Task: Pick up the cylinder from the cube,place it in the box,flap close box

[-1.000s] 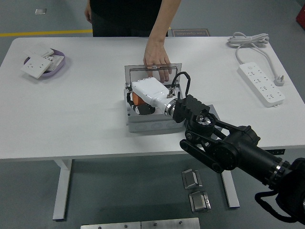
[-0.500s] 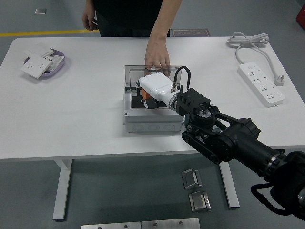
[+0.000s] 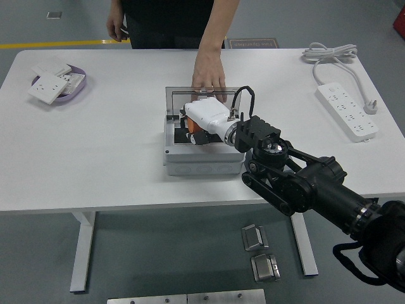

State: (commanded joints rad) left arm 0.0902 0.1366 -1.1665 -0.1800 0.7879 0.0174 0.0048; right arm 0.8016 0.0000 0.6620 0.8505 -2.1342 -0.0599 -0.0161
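White tabletop [image 3: 114, 158] fills the middle of the head view, its near edge running across the lower part. At far left a shallow purple dish [image 3: 77, 90] holds several white wall switch plates [image 3: 45, 87]. At the centre stands a grey box [image 3: 201, 161] with its clear lid [image 3: 177, 100] raised at the far side. A person stands beyond the table; one hand [image 3: 209, 79] reaches down and rests on the top edge of the lid, while the other hand [image 3: 116, 25] hangs at the person's side near the upper edge of the view.

Inside the box, the robot's right hand [image 3: 204, 120], cased in white, is lowered into the open cavity. Orange and black parts show beneath the casing, at the fingers. Whether the fingers are spread or curled cannot be told, since the casing covers them. The cylinder and the cube cannot be made out; anything in the box is hidden under the hand. A black cable [image 3: 243, 95] loops above the wrist. The black right arm [image 3: 304, 187] extends from the lower right corner to the box.

At far right a white power strip [image 3: 348, 113] lies flat with its cord [image 3: 326, 52] coiled near the table's far edge. On the floor below the table lie two small metal brackets [image 3: 259, 250].
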